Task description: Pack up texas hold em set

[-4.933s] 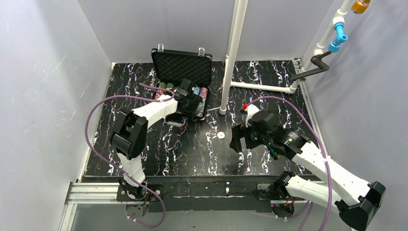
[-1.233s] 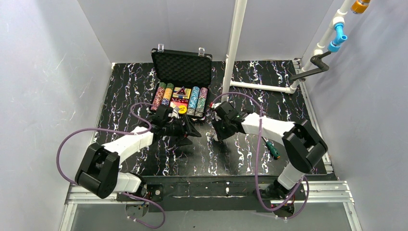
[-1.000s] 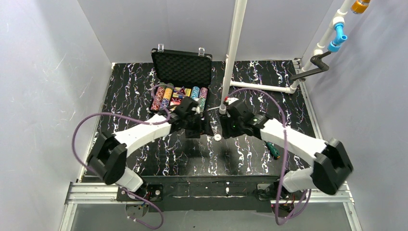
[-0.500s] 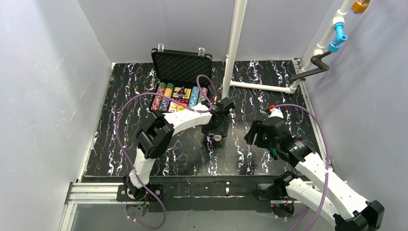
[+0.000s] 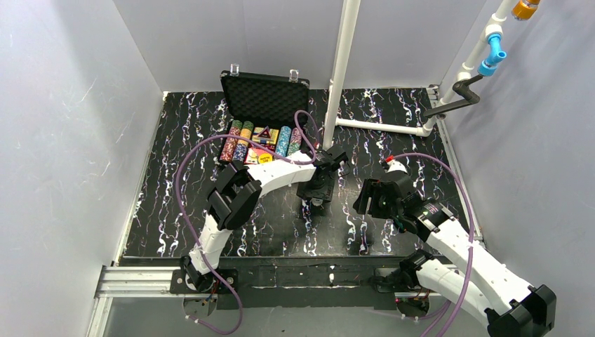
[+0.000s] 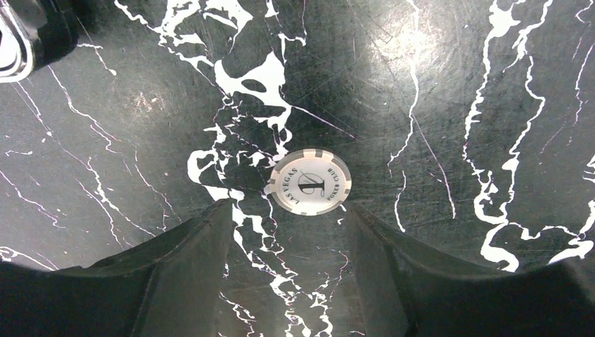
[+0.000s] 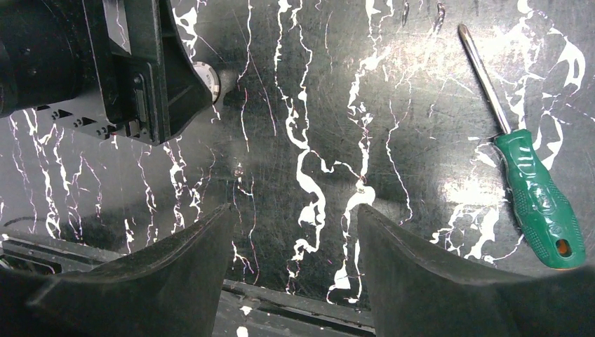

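From above, we see the black case (image 5: 265, 98) open at twelve o'clock on the table (image 5: 175, 210), chip rows (image 5: 237, 140) inside, and the left gripper (image 5: 313, 201) low at its five o'clock. At the left wrist, its jaws are apart and empty, with the white disc (image 6: 311, 182) flat just ahead at twelve — we fear it skidding away if the fingers close too high. At the right wrist, the right gripper (image 7: 291, 214) gapes empty — the green screwdriver (image 7: 537, 189) at three o'clock isn't ours.

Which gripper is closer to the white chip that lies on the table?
Left. The left gripper hangs just over the white chip, jaws open on either side. The right gripper is off to its right, near the green screwdriver.
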`<state>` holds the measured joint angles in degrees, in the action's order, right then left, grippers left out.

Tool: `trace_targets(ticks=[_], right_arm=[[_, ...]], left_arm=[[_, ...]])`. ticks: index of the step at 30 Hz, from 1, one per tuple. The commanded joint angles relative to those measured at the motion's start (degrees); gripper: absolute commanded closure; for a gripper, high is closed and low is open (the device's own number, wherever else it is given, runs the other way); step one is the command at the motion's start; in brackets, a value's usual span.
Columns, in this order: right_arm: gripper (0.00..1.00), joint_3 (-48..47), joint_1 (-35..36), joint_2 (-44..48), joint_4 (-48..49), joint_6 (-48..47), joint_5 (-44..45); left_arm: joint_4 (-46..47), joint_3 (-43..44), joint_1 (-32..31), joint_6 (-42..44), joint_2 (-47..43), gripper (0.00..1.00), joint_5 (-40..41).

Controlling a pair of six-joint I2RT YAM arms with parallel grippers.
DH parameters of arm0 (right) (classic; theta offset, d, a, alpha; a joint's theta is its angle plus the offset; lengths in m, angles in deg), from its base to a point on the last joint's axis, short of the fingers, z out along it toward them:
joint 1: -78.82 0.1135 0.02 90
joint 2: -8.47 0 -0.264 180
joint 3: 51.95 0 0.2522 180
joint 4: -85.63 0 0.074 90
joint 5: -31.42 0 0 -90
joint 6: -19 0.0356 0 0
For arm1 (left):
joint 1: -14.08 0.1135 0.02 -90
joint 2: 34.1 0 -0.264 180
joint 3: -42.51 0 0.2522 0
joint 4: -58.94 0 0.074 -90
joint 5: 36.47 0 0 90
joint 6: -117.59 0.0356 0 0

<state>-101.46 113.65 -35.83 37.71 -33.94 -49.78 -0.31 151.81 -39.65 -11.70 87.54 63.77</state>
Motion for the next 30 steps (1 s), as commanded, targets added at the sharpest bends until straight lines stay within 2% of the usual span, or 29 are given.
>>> trace_targets(ticks=[1,11,24,30], right_arm=[[0.28,0.17,-0.41,0.44,2.72,-0.94,-0.47],[0.28,0.78,-0.42,0.15,3.23,-1.03,-1.14],[0.28,0.13,-0.53,-1.52,3.67,-1.04,-2.94],[0.27,0.28,-3.35,-2.27,5.34,-0.36,-8.17]], left_arm=[[-2.02,2.12,-0.05,-0.21,1.46,0.42,1.69],[-1.40,3.42,-0.06,0.84,3.41,0.41,2.31],[-0.03,1.48,0.09,3.53,2.50,0.72,1.19],[0.28,1.41,0.21,7.25,-1.48,0.78,1.08]])
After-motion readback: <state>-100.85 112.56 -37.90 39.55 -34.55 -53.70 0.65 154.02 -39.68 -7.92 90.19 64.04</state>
